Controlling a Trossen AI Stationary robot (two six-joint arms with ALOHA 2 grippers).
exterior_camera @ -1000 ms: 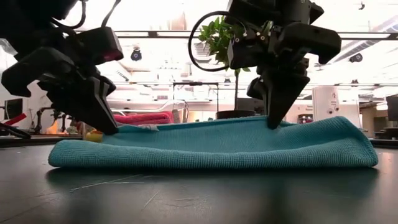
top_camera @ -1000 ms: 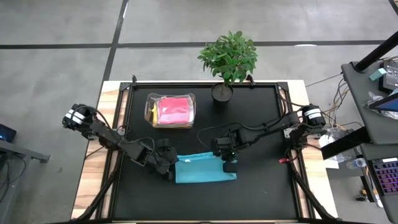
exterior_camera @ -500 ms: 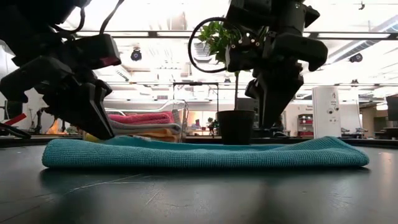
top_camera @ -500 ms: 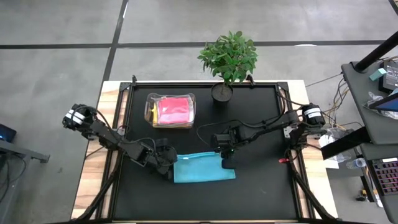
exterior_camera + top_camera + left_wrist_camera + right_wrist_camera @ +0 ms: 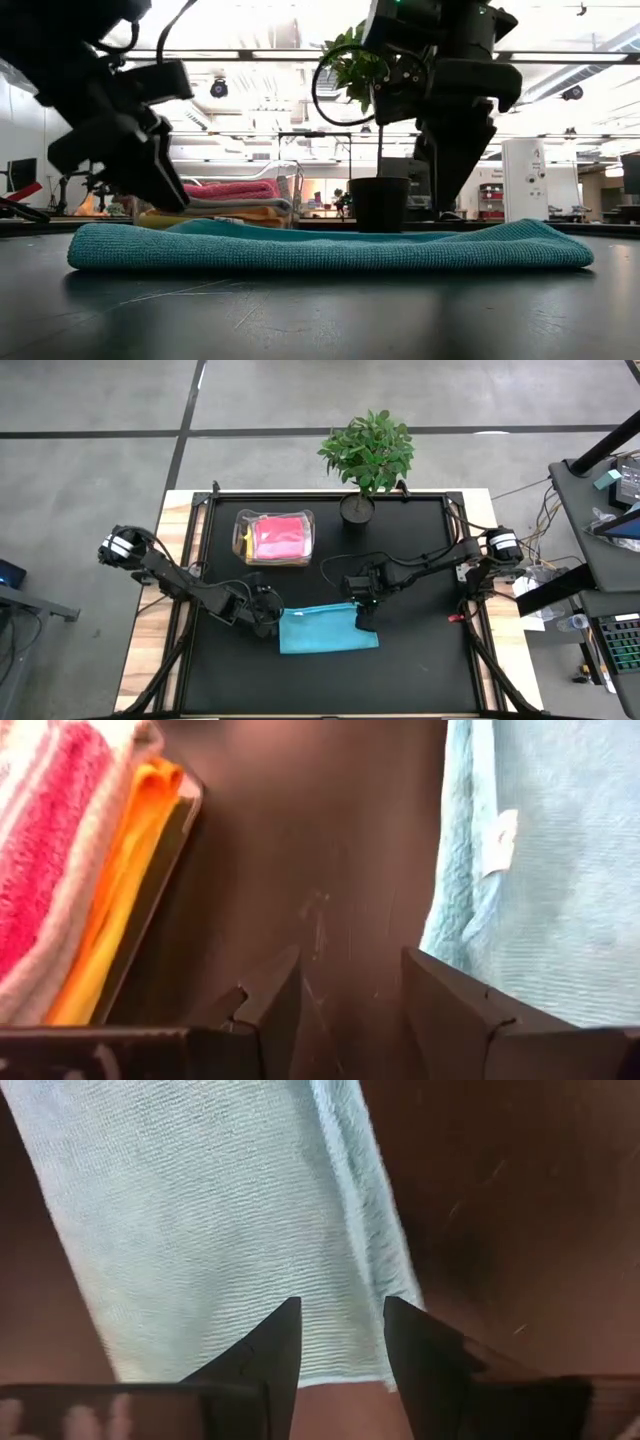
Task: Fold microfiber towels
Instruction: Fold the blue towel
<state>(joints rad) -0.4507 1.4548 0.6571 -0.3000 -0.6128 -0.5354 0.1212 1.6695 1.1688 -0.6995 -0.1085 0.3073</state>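
Teal towel (image 5: 328, 630) now lies folded flat near the counter's (image 5: 420, 670) middle, let go by both arms: the left gripper (image 5: 263, 603) and right gripper (image 5: 362, 601) have spread their fingers and lifted off its far corners, so this fold looks finished and another fold, from the short ends, probably comes next.

The teal towel (image 5: 328, 630) is lying folded flat into a long rectangle, well in front of the clear box (image 5: 243, 523); a small white tag (image 5: 496, 843) is showing near one edge. The pink towel (image 5: 279, 537) is lying folded inside that box, stacked over white-grey, yellow and orange folded towels (image 5: 235, 210).
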